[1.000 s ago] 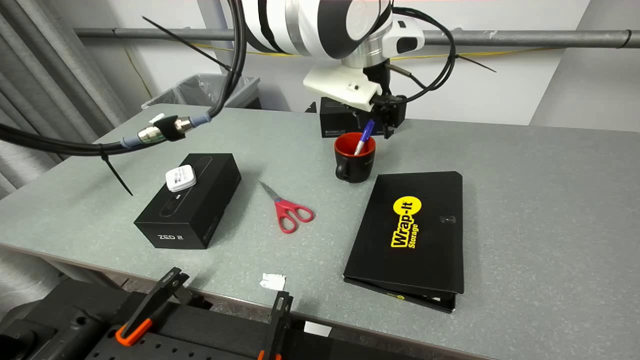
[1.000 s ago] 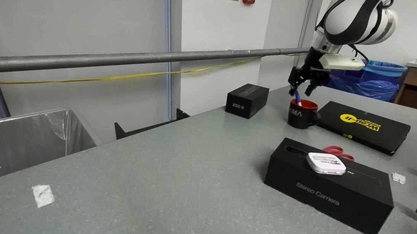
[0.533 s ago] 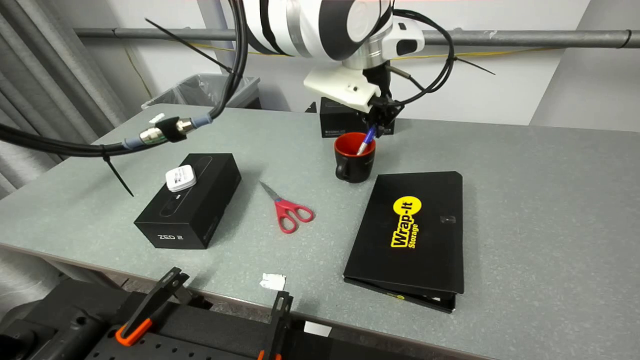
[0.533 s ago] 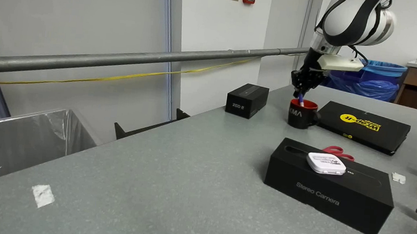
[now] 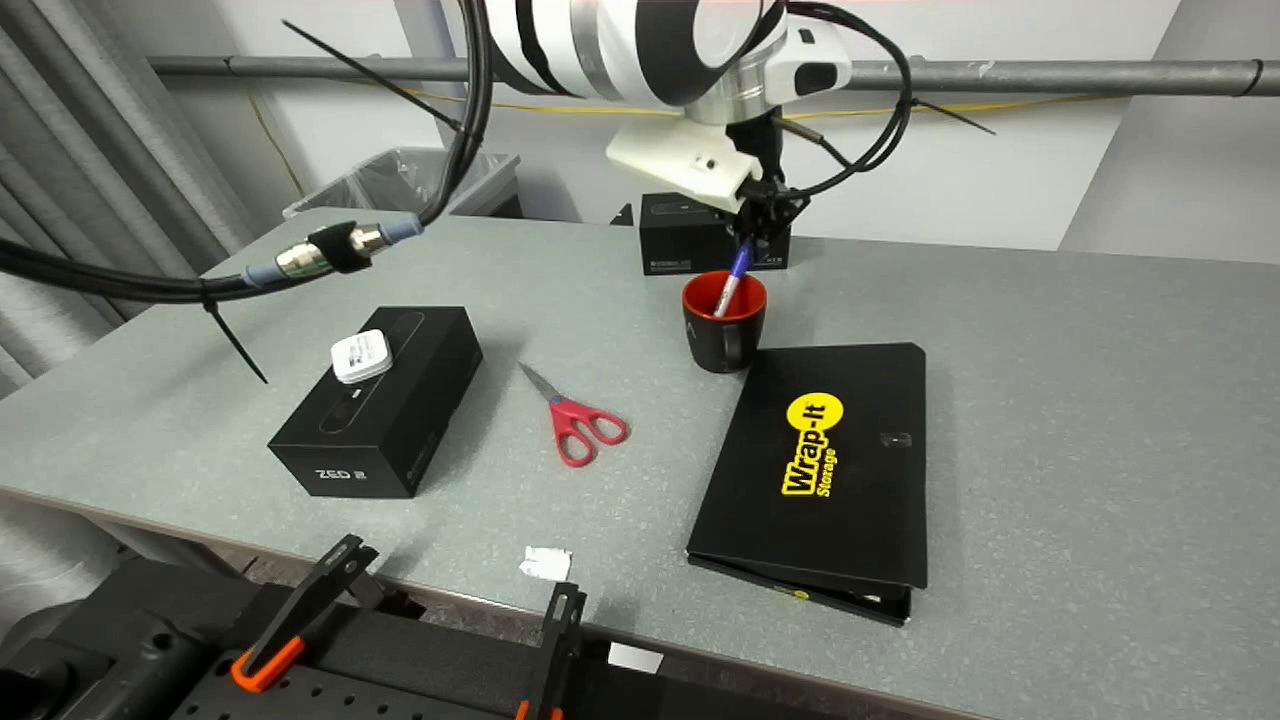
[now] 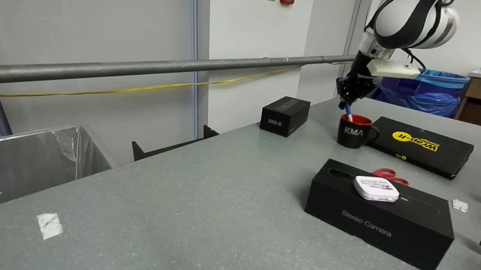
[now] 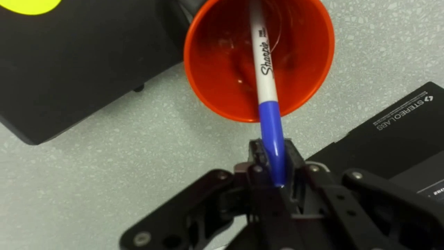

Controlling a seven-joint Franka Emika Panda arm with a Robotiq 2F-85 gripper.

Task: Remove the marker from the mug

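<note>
Blue-capped marker [image 7: 272,128] clamped by its cap in the gripper [image 7: 273,149].
Below the gripper, the white barrel slants down inside the red-lined mug [image 5: 705,340]; lower, on opposite sides of the gripper, lie a black Wrap-It case [image 5: 860,490] and a Stereolabs box [image 7: 392,146].

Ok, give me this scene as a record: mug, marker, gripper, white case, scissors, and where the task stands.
mug: on the table, handle toward the folder
marker: tilted, white end inside the mug
gripper: shut on the marker's blue cap
white case: on a black box
scissors: between that box and the folder
task: marker not yet out of the mug
</note>
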